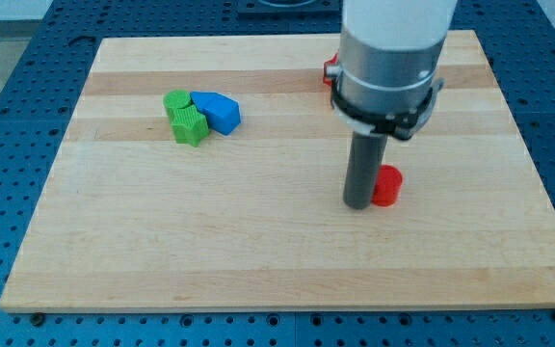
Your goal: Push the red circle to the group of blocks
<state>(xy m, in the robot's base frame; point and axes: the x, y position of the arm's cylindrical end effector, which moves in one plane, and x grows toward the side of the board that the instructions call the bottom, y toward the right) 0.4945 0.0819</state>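
The red circle (387,185) lies on the wooden board at the view's right of centre. My tip (358,204) stands right beside it, on its left side, touching or nearly touching it. The group of blocks sits at the view's upper left: a green circle (175,101), a green star-like block (190,125) below it, and a blue block (217,110) of an irregular shape on their right. The three touch one another. The group is well to the left of my tip and the red circle.
Another red block (329,70) shows partly behind the arm's grey body (389,58) near the board's top edge; its shape is hidden. The wooden board (258,241) lies on a blue perforated table.
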